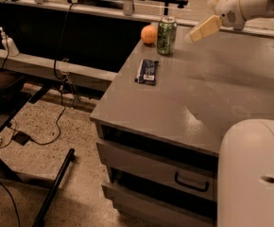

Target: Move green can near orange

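Note:
The green can stands upright at the far left corner of the grey tabletop, silver top showing. The orange sits just to its left, almost touching it. My gripper hangs above the table to the right of the can, a short gap away, with nothing in it. Its pale fingers point down and to the left towards the can.
A flat dark blue snack wrapper lies on the table in front of the can. The table's left edge drops to the floor with cables and a black stand. Drawers sit below the front edge. My white base fills the lower right.

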Available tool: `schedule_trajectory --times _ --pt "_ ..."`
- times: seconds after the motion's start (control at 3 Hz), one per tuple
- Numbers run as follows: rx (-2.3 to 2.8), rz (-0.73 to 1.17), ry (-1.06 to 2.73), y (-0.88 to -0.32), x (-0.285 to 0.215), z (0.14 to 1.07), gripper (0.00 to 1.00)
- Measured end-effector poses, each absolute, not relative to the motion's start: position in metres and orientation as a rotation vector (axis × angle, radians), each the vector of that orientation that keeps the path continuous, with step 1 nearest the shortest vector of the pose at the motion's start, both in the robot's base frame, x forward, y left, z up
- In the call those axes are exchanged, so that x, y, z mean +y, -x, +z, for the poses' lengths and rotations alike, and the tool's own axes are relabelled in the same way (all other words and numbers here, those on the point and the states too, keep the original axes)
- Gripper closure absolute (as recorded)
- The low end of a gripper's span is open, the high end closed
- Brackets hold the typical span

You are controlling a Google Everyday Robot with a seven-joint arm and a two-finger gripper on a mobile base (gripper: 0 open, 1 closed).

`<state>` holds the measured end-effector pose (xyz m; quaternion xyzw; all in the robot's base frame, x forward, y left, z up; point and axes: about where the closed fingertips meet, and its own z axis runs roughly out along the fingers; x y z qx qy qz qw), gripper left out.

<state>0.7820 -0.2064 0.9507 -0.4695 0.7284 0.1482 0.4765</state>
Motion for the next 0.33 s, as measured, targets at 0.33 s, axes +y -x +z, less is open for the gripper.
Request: schedule_trajectory --times 0.33 --pt "1.780 0.362 1.147 -0.7820 -0.2064 0.9507 0.00"
